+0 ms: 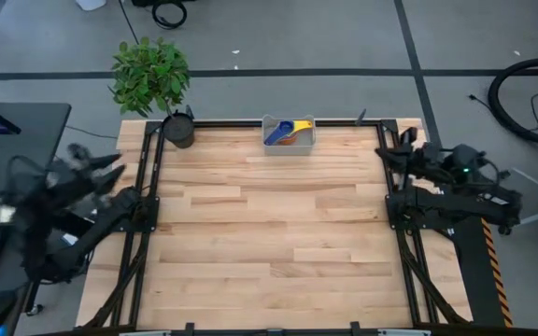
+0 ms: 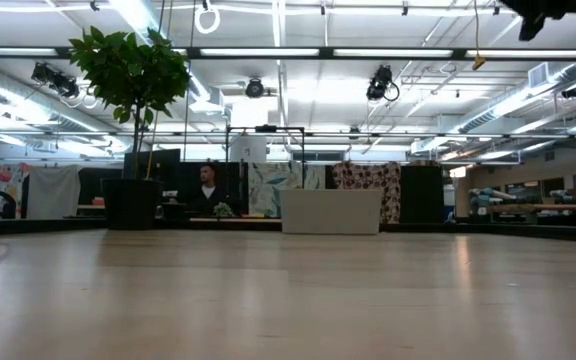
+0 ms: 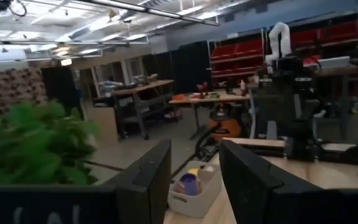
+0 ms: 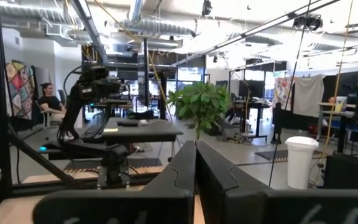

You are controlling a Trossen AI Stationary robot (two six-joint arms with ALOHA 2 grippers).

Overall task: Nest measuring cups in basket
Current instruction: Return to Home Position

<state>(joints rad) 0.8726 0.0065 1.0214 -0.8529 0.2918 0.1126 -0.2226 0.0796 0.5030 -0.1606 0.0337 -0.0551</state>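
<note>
Grey-white basket point(image 1: 289, 147) at the far middle edge of the tabletop point(image 1: 269, 233), measuring cups point(image 1: 285, 131) nested inside. Retract the left end effector point(image 3: 194, 149), fingers apart, quickly leftward, clear of plant point(image 1: 149, 73) and basket; leave the right end effector point(image 4: 196, 149), fingers together, moving at right.

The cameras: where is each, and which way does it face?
High view: overhead, straight down on the table; left arm, right arm beside it.
Low view: tabletop height, facing the basket; almost no robot.
Left wrist view: past open left gripper toward the basket.
Right wrist view: past shut right gripper toward the plant.
High, low share the basket.
</note>
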